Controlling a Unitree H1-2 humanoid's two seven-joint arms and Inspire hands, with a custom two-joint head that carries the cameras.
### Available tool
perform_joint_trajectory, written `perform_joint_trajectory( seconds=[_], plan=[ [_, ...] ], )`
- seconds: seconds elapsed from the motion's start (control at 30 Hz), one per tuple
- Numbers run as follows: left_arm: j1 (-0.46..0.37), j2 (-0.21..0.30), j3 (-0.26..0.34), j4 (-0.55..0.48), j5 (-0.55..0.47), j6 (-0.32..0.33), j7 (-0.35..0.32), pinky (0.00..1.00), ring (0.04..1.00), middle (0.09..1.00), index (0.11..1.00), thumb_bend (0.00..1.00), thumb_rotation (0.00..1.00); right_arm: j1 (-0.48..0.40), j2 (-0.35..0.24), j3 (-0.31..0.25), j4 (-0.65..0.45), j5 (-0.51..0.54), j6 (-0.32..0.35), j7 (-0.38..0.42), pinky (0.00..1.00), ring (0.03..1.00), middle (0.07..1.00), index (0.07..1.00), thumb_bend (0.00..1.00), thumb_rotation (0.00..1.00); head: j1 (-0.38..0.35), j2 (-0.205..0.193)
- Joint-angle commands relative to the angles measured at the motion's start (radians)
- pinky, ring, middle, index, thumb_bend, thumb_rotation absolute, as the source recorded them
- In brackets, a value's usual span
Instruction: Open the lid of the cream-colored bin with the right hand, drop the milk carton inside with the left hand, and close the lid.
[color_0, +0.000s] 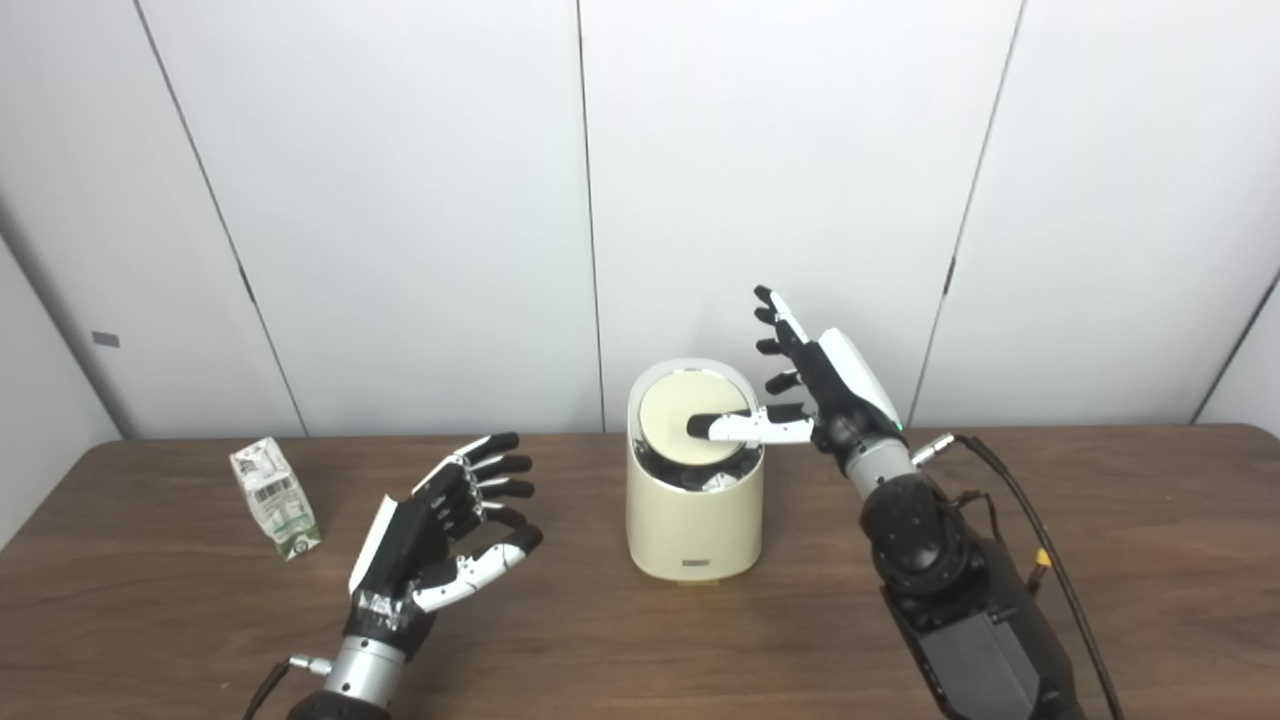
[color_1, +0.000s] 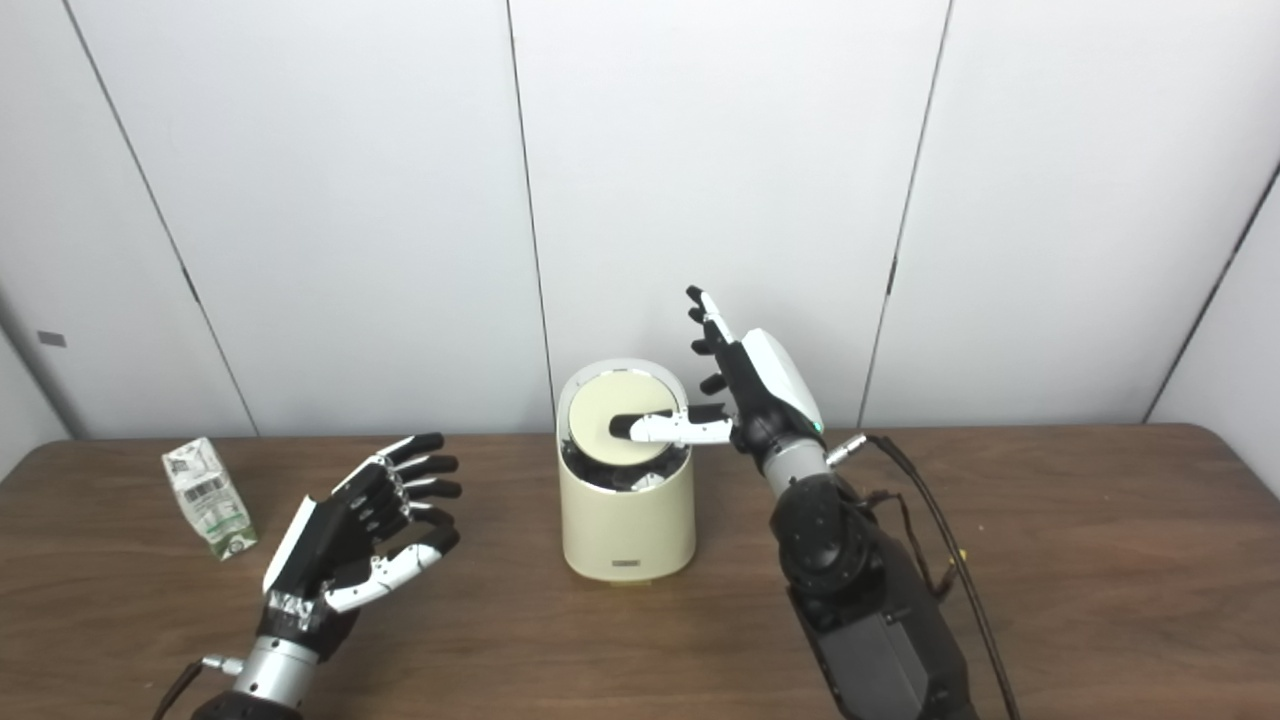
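The cream-colored bin (color_0: 694, 520) stands on the table at the middle. Its round lid (color_0: 680, 415) is tilted, with a dark shiny rim showing at its front edge. My right hand (color_0: 815, 385) is open beside the bin's right rim, fingers up, and its thumb (color_0: 745, 427) lies across the lid. The milk carton (color_0: 274, 497) stands at the far left of the table, tilted a little. My left hand (color_0: 450, 535) is open and empty, hovering between the carton and the bin, apart from both.
The brown wooden table (color_0: 1100, 560) runs across the whole view. White wall panels stand right behind it. A black cable (color_0: 1040, 540) trails from my right wrist over the table on the right.
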Motion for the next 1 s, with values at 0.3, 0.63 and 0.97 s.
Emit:
perform_joint_trajectory(
  seconds=[0.3, 0.63, 0.97],
  plan=[
    [-0.024, -0.007, 0.0, -0.037, -0.011, -0.037, 0.004, 0.59, 0.701, 0.761, 0.846, 0.64, 0.1, -0.057, -0.007, 0.015, -0.016, -0.044, -0.009, -0.011, 0.67, 0.866, 0.971, 1.0, 0.94, 0.29, 0.004, 0.001],
    [-0.021, -0.006, 0.0, -0.049, -0.002, -0.036, 0.009, 0.57, 0.692, 0.757, 0.841, 0.65, 0.13, -0.055, -0.033, 0.07, -0.042, -0.136, 0.019, 0.006, 0.64, 0.865, 0.98, 1.0, 0.89, 0.2, 0.006, 0.011],
    [-0.017, -0.005, -0.002, -0.058, -0.005, -0.029, 0.007, 0.58, 0.698, 0.761, 0.842, 0.64, 0.12, -0.066, -0.065, 0.184, -0.054, -0.341, 0.163, 0.178, 0.67, 0.865, 0.958, 0.947, 0.83, 0.12, 0.011, 0.016]
  ],
)
